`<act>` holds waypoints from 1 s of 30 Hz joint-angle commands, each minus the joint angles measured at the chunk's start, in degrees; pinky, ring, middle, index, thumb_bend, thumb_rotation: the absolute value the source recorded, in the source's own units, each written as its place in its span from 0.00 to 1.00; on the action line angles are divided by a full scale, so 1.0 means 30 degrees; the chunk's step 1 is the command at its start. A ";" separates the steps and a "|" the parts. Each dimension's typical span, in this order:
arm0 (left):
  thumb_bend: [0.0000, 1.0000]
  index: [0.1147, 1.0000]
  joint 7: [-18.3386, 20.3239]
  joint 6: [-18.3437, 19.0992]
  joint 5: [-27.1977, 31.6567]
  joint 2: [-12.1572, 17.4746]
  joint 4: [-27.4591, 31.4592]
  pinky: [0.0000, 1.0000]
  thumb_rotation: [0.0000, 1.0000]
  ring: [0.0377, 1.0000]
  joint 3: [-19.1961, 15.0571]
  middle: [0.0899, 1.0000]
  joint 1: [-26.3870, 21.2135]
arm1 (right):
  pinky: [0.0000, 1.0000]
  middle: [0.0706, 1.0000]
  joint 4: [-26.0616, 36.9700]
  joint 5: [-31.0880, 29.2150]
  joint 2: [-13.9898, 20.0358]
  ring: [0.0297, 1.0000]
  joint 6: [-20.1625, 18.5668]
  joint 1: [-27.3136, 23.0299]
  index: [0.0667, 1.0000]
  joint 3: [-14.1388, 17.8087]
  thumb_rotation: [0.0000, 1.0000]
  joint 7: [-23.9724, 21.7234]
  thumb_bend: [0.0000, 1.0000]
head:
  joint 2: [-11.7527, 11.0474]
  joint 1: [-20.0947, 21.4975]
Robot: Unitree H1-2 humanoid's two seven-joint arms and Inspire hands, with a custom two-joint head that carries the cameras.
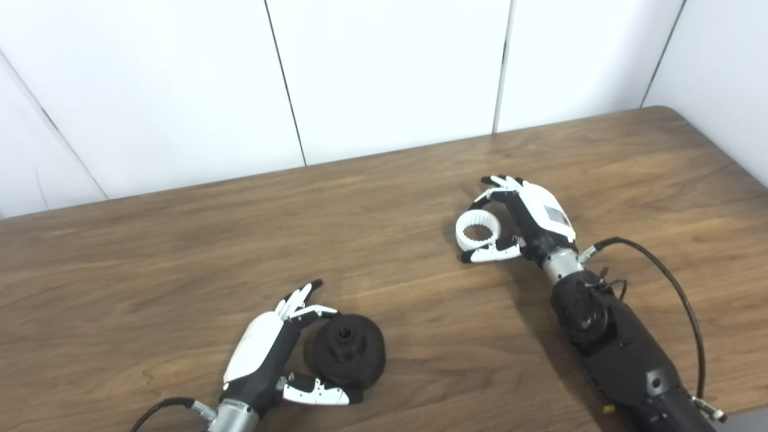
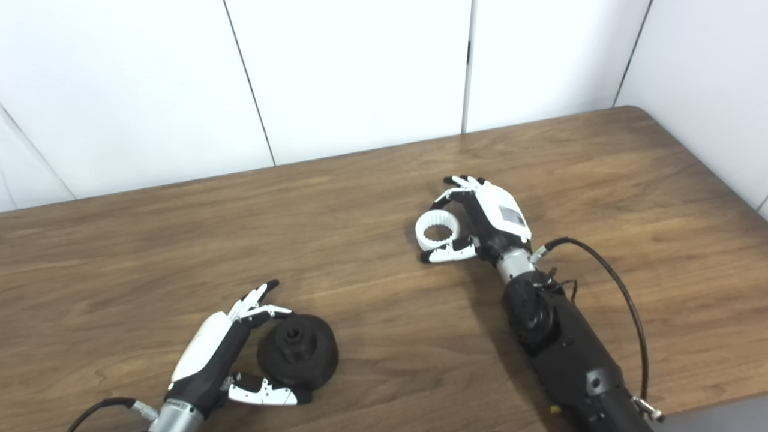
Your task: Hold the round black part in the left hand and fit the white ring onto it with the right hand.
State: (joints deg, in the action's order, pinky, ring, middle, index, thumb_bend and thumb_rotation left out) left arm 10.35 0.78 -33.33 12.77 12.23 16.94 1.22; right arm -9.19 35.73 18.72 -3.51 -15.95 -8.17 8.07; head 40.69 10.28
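Note:
The round black part lies on the wooden table near the front left, its hub with a central hole facing up. My left hand cups it from the left, a bent finger on its far side and the thumb against its near edge; the other fingers point away. The white toothed ring lies flat right of centre. My right hand grips it from the right, fingers curled over its far rim and thumb along its near rim. Both parts rest on the table.
A black cable loops out to the right of the right forearm. White wall panels stand behind the table's far edge. The table's rounded right corner is at the upper right. Bare wood lies between the two hands.

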 commanded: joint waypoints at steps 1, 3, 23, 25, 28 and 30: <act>0.92 0.54 -0.0004 -0.0138 0.0117 0.0108 0.0508 1.00 0.27 1.00 -0.0174 1.00 -0.0366 | 1.00 0.85 -0.0087 0.0408 0.0232 0.93 0.0138 -0.0435 0.45 0.0131 0.14 0.0549 0.52 | 0.0031 -0.0015; 0.93 0.54 0.0042 -0.0069 0.0112 0.0125 0.0553 1.00 0.27 1.00 -0.0189 1.00 -0.0411 | 1.00 0.84 -0.0159 0.0359 0.0216 0.92 0.0273 -0.0436 0.45 0.0139 0.14 0.0694 0.52 | 0.0030 -0.0006; 0.93 0.54 0.0270 0.0015 -0.0072 0.0140 0.0646 1.00 0.28 1.00 -0.0445 1.00 -0.0554 | 0.99 0.83 0.2580 -0.0250 -0.0736 0.93 0.0340 0.0494 0.45 0.0538 0.14 0.0825 0.52 | 0.0328 -0.0326; 0.93 0.54 0.0242 -0.0031 -0.0092 0.0110 0.0591 1.00 0.28 1.00 -0.0444 1.00 -0.0596 | 0.99 0.83 0.3324 -0.0443 -0.0937 0.93 0.0455 0.0651 0.45 0.0619 0.14 0.0757 0.52 | 0.0386 -0.0452; 0.93 0.54 0.0239 -0.0012 -0.0117 0.0058 0.0572 1.00 0.28 1.00 -0.0431 1.00 -0.0634 | 0.98 0.83 0.4059 -0.0599 -0.1094 0.93 0.0616 0.0794 0.45 0.0698 0.14 0.0665 0.52 | 0.0441 -0.0590; 0.93 0.54 0.0222 0.0012 -0.0194 0.0007 0.0545 1.00 0.28 1.00 -0.0392 1.00 -0.0652 | 0.98 0.84 0.4705 -0.0751 -0.1208 0.94 0.0693 0.0926 0.45 0.0735 0.14 0.0522 0.52 | 0.0479 -0.0725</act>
State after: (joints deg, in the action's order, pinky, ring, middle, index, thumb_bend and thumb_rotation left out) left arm 11.76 1.18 -33.67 12.75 12.77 16.18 0.99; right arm 1.87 33.89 15.03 -3.02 -11.84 -6.67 9.23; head 42.01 8.35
